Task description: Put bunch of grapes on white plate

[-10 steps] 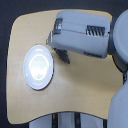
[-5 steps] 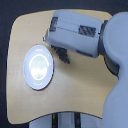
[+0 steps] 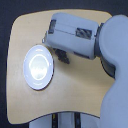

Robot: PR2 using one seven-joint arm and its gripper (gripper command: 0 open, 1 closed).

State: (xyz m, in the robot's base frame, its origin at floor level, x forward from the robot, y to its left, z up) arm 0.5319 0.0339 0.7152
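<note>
We see the white plate [image 3: 38, 67] lying bare on the wooden table [image 3: 25, 30], our gripper [image 3: 62, 55] near its rim with something dark beneath, perhaps the bunch of grapes, though its grasp is unreadable, so placing remains.

The table [image 3: 30, 35] looks like pale, smooth, matt wood. The plate [image 3: 38, 67] is glossy white, catching a bright glare at its middle. The arm [image 3: 75, 35] wears matt grey plastic casing.

No text, label or number is legible anywhere.
</note>
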